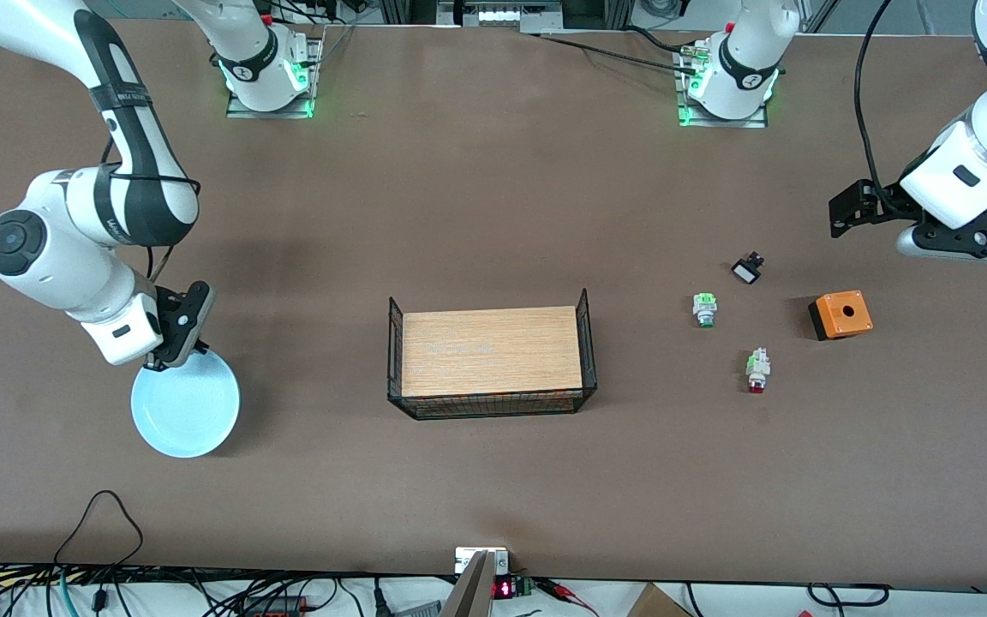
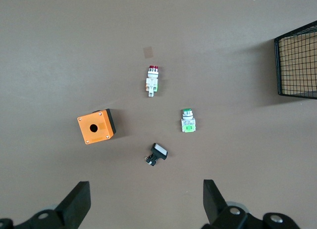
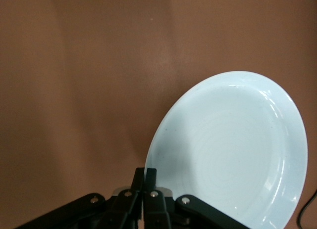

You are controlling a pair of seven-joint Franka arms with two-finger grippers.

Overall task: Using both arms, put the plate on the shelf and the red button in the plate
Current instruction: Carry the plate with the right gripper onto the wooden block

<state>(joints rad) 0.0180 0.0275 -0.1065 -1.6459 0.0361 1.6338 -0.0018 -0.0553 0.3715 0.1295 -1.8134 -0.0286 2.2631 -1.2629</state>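
The right gripper (image 1: 153, 363) is at the right arm's end of the surface (image 1: 493, 480), its fingers (image 3: 144, 182) pressed together on the rim of the plate (image 1: 187, 403). The plate extends from the gripper toward the front camera. The right wrist view shows the rim pinched between the two fingertips; the front view shows only that the gripper meets the plate edge.

The wire basket (image 1: 491, 355) with a wooden floor sits mid-surface, well apart from both grippers.

Four small parts lie on the surface between the basket and the left gripper. They are the green-capped switch (image 1: 704, 308), the black-and-white switch (image 1: 748, 269), the red button (image 1: 757, 370) and the orange box (image 1: 840, 314). The red button is the part nearest the front camera and touches nothing.

The left gripper (image 2: 146, 203) hangs over the left arm's end of the surface, fingers (image 2: 77, 202) spread wide and holding nothing. The left wrist view shows this opening, with all four parts and a basket corner (image 2: 297, 61) below. The front view also shows the left gripper, so the opening can be read there too.
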